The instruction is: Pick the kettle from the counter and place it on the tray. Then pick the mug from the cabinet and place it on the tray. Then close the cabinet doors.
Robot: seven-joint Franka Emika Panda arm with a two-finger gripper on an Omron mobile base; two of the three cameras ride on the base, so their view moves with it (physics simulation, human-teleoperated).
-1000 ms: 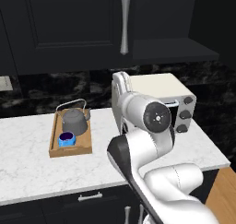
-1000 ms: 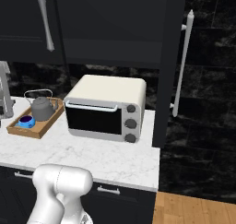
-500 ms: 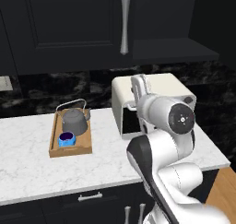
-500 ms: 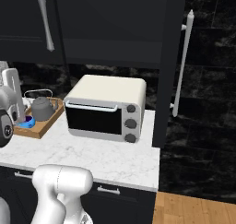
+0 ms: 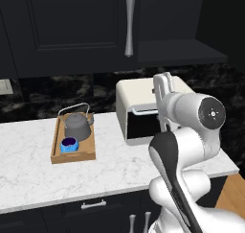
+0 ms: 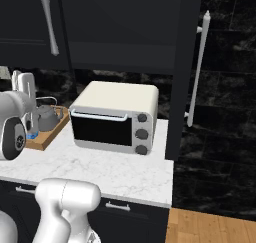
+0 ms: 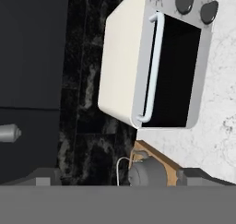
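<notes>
The dark-grey kettle (image 5: 77, 125) and the blue mug (image 5: 69, 144) both sit in the wooden tray (image 5: 73, 156) on the left of the white counter (image 5: 28, 179). In the hand view the kettle (image 7: 146, 173) and a corner of the tray (image 7: 159, 159) lie low in the picture. My gripper (image 7: 120, 178) is open and holds nothing. Its white hand (image 5: 162, 83) hangs in front of the toaster oven, well to the right of the tray. The left cabinet door (image 5: 72, 26) is shut. The right cabinet door (image 6: 182, 62) stands swung out, and the dark shelf (image 5: 179, 52) lies open.
A cream toaster oven (image 5: 143, 112) with a dark glass door stands on the counter right of the tray. My arm's elbow (image 5: 206, 114) bulks in front of it. The open door's long silver handle (image 6: 200, 67) juts out at the counter's right end. Dark drawers (image 5: 93, 205) run below.
The arm has swung to the right, carrying the hand from near the oven's left edge to in front of its middle, away from the tray. Kettle, mug and tray have stayed put.
</notes>
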